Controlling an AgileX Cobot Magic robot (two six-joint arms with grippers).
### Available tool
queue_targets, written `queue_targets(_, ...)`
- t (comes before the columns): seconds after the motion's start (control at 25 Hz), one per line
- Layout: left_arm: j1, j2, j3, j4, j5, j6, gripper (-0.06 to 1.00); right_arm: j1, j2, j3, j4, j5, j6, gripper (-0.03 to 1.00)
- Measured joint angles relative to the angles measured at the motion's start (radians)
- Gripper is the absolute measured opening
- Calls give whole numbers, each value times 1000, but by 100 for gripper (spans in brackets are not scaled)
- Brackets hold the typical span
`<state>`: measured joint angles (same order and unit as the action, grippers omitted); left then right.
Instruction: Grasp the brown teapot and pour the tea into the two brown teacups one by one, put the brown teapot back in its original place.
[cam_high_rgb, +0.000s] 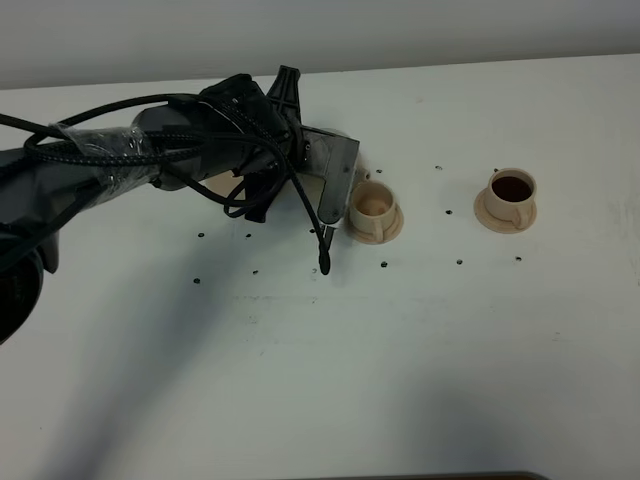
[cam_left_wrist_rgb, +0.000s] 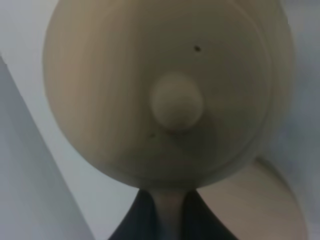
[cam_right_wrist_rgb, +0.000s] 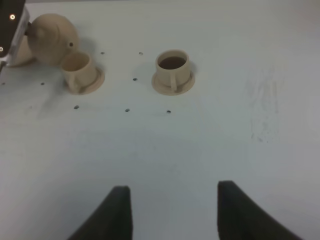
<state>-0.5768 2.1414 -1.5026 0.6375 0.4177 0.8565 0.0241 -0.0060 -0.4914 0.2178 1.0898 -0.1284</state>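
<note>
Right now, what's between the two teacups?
Only bare white table with small dark dots, between the empty-looking teacup and the tea-filled teacup; clear in exterior high view.

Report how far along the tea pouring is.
Done: the right-hand teacup in the high view holds dark tea. In hand: the left end effector grips the teapot by its handle, spout at the left-hand teacup, whose inside looks pale. Left: fill that cup, then set the teapot back on the wide saucer.

Left arm (cam_high_rgb: 110, 160) extended, left claw (cam_left_wrist_rgb: 167, 220) clamped; right claw (cam_right_wrist_rgb: 175, 212) spread wide.
</note>
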Motion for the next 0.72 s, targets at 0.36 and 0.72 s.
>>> queue_targets(0.36, -6, 0, 1, 117, 21, 0, 12, 0, 0, 0, 0, 0, 0, 41)
queue_targets(0.72, -10, 0, 1, 240, 17, 0, 12, 0, 0, 0, 0, 0, 0, 41)
